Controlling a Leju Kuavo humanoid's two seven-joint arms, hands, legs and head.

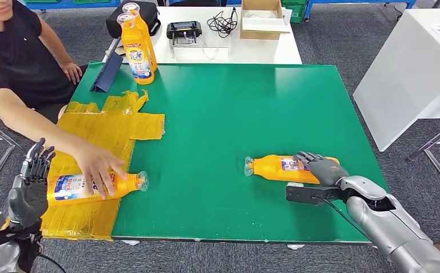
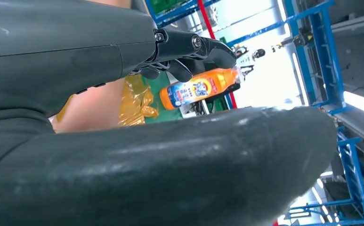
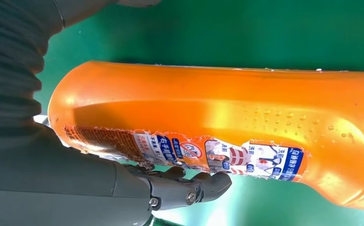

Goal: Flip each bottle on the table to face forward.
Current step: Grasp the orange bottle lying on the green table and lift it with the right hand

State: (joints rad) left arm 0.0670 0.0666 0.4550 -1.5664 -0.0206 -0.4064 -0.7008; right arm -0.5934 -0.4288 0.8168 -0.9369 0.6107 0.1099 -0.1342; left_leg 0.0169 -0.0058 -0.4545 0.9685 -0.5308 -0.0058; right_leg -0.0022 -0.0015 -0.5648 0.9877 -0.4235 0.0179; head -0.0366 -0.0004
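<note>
Green table (image 1: 234, 114), right robot hand (image 1: 320, 168) on bottle (image 1: 274, 168)

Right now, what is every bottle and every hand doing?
Right bottle: lying on its side on the green table, cap pointing left.
Right hand: resting on the right bottle.
Left bottle: lying on the yellow plastic sheet, under a person's hand.
Left hand: raised, holding nothing, fingers apart.
Two bottles: standing upright at the far edge.
</note>
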